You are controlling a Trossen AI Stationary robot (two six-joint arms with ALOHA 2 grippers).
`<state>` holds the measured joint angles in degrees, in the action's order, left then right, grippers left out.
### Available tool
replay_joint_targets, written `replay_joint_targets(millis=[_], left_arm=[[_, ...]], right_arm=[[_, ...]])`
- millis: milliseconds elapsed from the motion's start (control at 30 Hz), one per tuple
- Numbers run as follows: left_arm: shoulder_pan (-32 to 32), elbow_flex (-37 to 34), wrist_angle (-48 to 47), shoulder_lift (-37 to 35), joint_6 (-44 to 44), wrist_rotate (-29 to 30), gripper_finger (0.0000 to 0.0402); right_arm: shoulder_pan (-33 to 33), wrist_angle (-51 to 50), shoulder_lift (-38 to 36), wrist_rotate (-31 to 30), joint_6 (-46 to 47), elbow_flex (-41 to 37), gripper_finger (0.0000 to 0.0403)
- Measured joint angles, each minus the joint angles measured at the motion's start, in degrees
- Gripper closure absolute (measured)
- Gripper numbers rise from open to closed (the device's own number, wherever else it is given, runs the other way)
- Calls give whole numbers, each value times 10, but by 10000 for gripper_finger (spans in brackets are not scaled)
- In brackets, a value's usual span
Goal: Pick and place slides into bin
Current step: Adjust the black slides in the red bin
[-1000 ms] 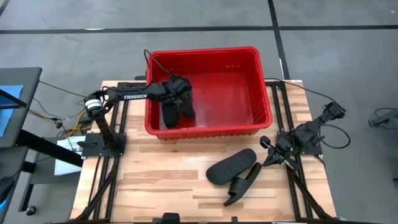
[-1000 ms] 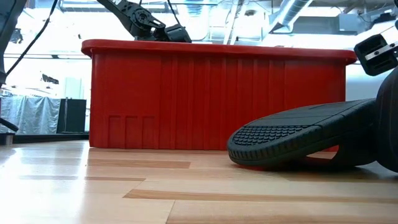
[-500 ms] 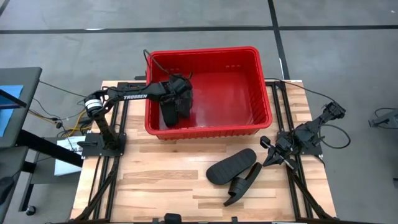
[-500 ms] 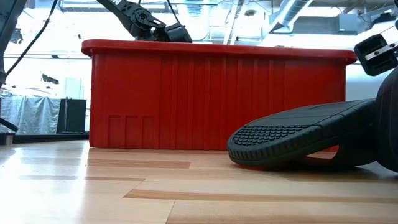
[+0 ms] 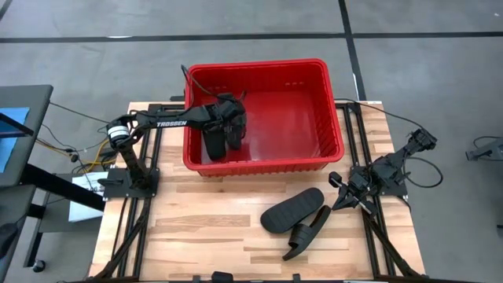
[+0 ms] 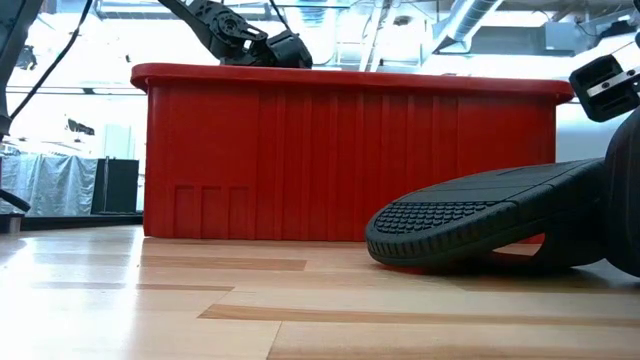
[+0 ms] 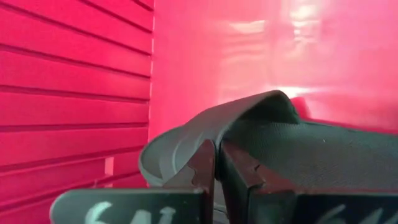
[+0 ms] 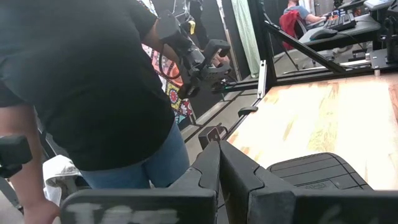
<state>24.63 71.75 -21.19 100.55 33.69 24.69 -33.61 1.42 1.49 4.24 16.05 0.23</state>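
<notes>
The red bin (image 5: 314,153) stands at the table's far middle. My left gripper (image 5: 234,130) reaches over the bin's left wall and is shut inside it, with nothing between its fingers. Just beyond and below its tips lies a black slide (image 7: 261,134) on the bin's floor, near the left wall (image 5: 214,145). Two more slides lie on the table in front of the bin. One slide (image 5: 292,211) rests tilted across the other (image 5: 306,233). My right gripper (image 8: 219,152) is shut and waits at the table's right edge (image 5: 342,196). My left gripper's shut fingertips (image 7: 208,155) stand right in front of the curved strap (image 7: 186,140) of the slide in the bin. Whether they touch it, I cannot tell. Nothing shows between the fingers.
The bin's walls rise well above the table (image 6: 350,160). Bare wooden table (image 5: 196,228) spreads in front of the bin on the left. A person stands in front of the table. Cables (image 5: 78,153) run along the left arm's base.
My left gripper has shut on nothing inside the bin and has tipped up a little. The slide under it stays on the bin's floor.
</notes>
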Motion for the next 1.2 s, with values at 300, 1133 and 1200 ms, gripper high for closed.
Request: replay_joint_targets(millis=[300, 1133, 1200], left_arm=[[0, 0, 41, 0, -14, -5, 401], [26, 0, -49, 7, -17, -45, 375], [26, 0, -49, 7, -17, -46, 368]], right_arm=[[0, 0, 0, 0, 0, 0, 403], [0, 0, 0, 0, 0, 0, 403], [0, 0, 0, 0, 0, 0, 403]])
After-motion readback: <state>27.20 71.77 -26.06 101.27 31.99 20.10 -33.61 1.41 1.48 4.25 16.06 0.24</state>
